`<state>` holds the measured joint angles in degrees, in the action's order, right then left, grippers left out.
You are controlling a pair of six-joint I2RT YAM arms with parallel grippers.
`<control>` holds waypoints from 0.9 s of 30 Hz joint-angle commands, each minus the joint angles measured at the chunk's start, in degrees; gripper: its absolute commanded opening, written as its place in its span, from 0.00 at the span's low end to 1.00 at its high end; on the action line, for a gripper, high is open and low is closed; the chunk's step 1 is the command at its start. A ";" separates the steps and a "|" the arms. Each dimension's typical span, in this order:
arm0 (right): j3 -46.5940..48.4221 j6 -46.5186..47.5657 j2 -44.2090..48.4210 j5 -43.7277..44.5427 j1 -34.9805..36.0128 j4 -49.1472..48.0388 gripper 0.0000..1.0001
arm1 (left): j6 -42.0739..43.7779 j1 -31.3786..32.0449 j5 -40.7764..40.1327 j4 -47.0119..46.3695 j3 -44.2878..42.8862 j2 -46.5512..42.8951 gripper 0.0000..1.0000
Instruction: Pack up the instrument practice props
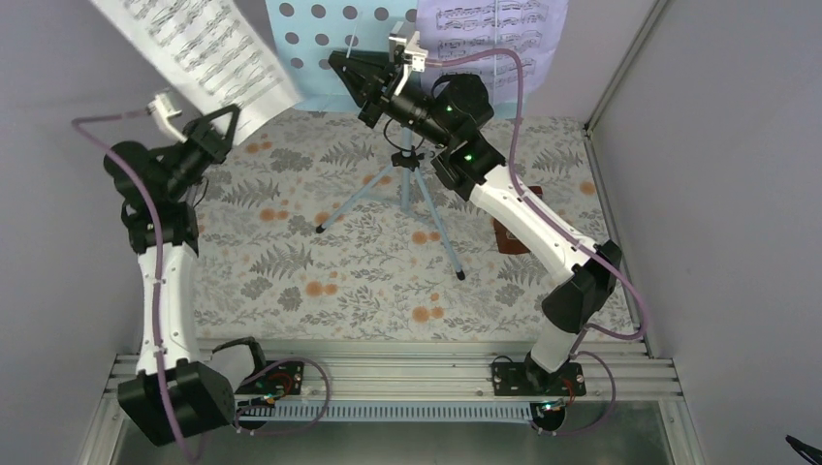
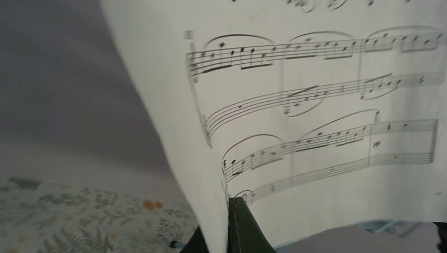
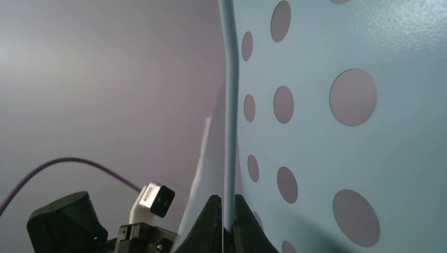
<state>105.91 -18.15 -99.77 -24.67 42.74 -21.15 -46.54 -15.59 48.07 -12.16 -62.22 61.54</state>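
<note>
R fingers [image 3: 211,227] on thin page-holding rod [image 3: 316,158]

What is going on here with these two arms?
The left gripper pinches a white page, held up left of the stand. The right gripper pinches the thin page-holding rod in front of the stand's plate. A lilac page sits on the plate; the metronome is on the table, partly hidden.
</note>
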 commanded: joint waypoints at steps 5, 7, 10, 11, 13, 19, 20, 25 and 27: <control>-1.11 1.42 2.46 4.10 0.24 1.59 0.13 | -4.18 -8.13 -7.87 2.74 17.76 -8.97 0.02; -1.97 1.32 3.04 4.33 0.24 1.28 0.24 | -2.98 -8.14 -9.86 4.88 22.52 -11.18 0.02; -4.17 1.03 4.03 4.20 0.24 -0.35 0.53 | -3.18 -8.14 -11.71 6.94 30.60 -14.15 0.02; -4.83 1.02 4.05 4.11 0.24 -0.77 0.63 | -3.34 -8.14 -12.34 7.64 33.63 -15.51 0.02; -5.84 1.08 6.44 3.58 0.24 -0.93 0.74 | -3.46 -8.10 -14.57 9.89 38.51 -18.42 0.02; -9.04 0.65 9.34 1.63 0.24 -2.10 0.89 | -6.93 -8.00 -18.46 10.92 50.49 -20.64 0.02; -9.40 0.51 9.74 1.37 0.24 -2.22 0.90 | -6.86 -7.98 -17.80 9.55 51.82 -19.30 0.02; -10.28 0.40 11.39 0.50 0.24 -1.63 0.96 | -4.88 -7.96 -13.86 2.05 55.02 -7.57 0.02; -10.55 0.40 12.11 -0.10 0.24 -1.16 0.97 | -4.63 -7.96 -12.70 -0.78 55.57 -2.56 0.02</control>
<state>96.27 -17.56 -89.32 -23.31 42.72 -21.74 -51.88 -23.42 32.36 -5.10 -7.79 52.38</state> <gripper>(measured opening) 0.960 0.026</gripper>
